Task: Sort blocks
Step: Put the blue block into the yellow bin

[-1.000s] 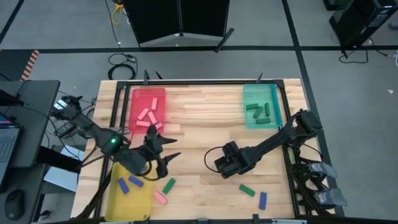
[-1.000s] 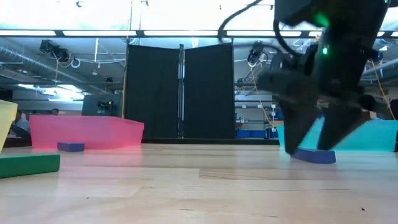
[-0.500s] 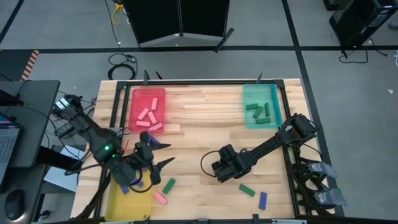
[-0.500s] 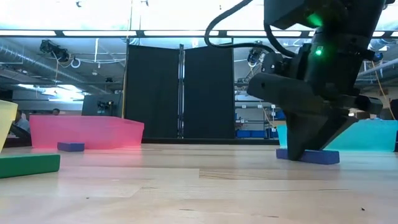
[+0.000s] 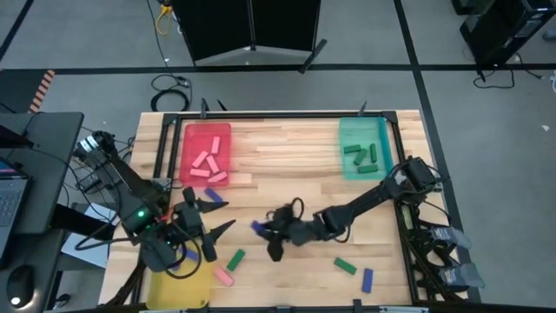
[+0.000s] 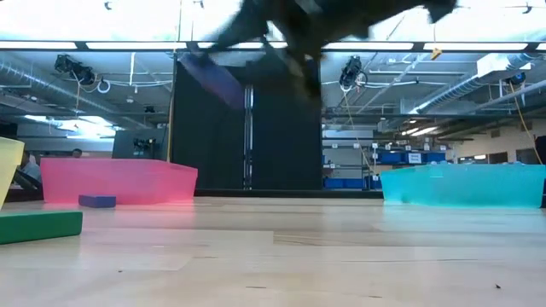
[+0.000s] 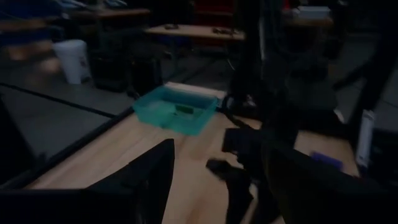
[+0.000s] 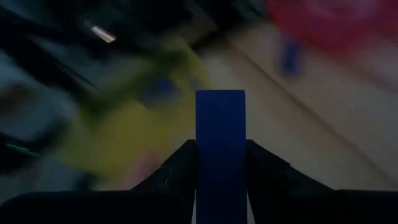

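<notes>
My right gripper (image 5: 268, 231) reaches in from the table's right to the middle and is shut on a blue block (image 5: 258, 228). In the low view that block (image 6: 213, 77) is high above the wood. My left gripper (image 5: 224, 215) hovers open beside the yellow tray (image 5: 178, 283), touching nothing. Loose blocks lie flat on the table: a green one (image 5: 234, 258), a pink one (image 5: 224, 276), another green one (image 5: 345, 266) and a blue one (image 5: 367, 278). The red tray (image 5: 207, 139) holds pink blocks and the teal tray (image 5: 365, 130) holds green ones. My right gripper pinches the blue block by its two long sides (image 8: 200, 171) between its two fingers (image 8: 176, 171). The fingers lie along the block, coming from the table's right and slanting a little down. Its free end (image 8: 220, 102) sticks out past the fingertips. The block is lifted clear of the table.
A blue block (image 5: 188, 256) lies in the yellow tray. In the low view a green block (image 6: 38, 226) lies near at the left and a blue one (image 6: 96, 201) lies before the red tray (image 6: 119, 181). A black frame (image 5: 395, 139) borders the table.
My right gripper has shut on the blue block lying on the table, lifted it clear and carried it toward the table's left, its wrist turning from pointing down to nearly level. My left gripper has swung a little toward the near left, staying open.
</notes>
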